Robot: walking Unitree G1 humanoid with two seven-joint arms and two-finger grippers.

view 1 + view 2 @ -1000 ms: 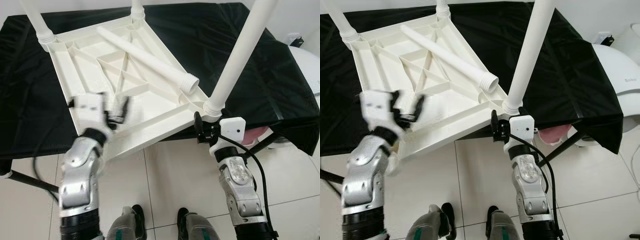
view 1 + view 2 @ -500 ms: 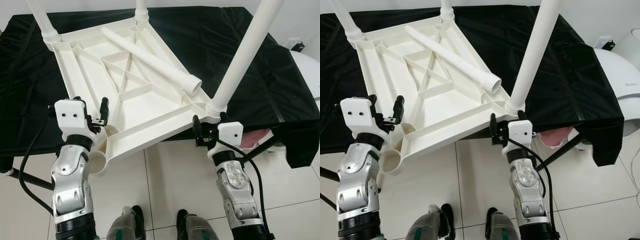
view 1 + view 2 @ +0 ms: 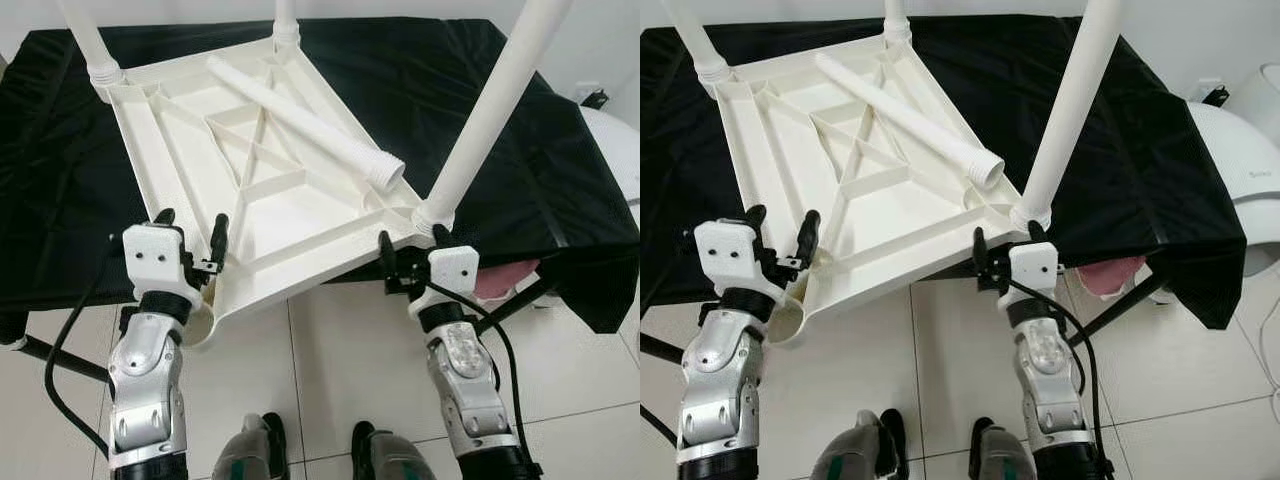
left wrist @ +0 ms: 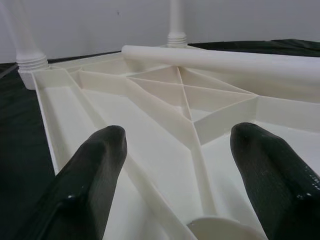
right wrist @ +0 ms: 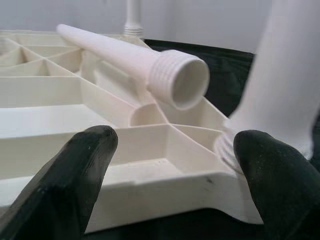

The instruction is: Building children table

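Observation:
The white children's tabletop [image 3: 300, 215] lies upside down on the black-covered table, its near edge hanging over the front. Three white legs stand screwed into corners: far left [image 3: 95, 45], far middle [image 3: 285, 20] and near right [image 3: 490, 110]. A loose leg [image 3: 300, 110] lies slantwise across the ribs, threaded end [image 5: 180, 80] toward the near right corner. The near left socket [image 3: 195, 320] holds no leg. My left gripper [image 3: 190, 243] is open at that corner's edge, fingers [image 4: 95, 170] pointing over the underside. My right gripper [image 3: 410, 250] is open just before the near right corner, beside the standing leg [image 5: 290, 85].
The black cloth [image 3: 560, 150] drapes over the table's right end. A white appliance [image 3: 1240, 130] stands to the right, and something pink [image 3: 495, 285] sits under the cloth. Black frame tubes [image 3: 60, 360] slant low at the left. My feet [image 3: 265, 440] stand on tiled floor.
My left gripper has swung down and left from over the ribs to the near left corner's edge. The right gripper has stayed by the near right corner. The view has shifted slightly.

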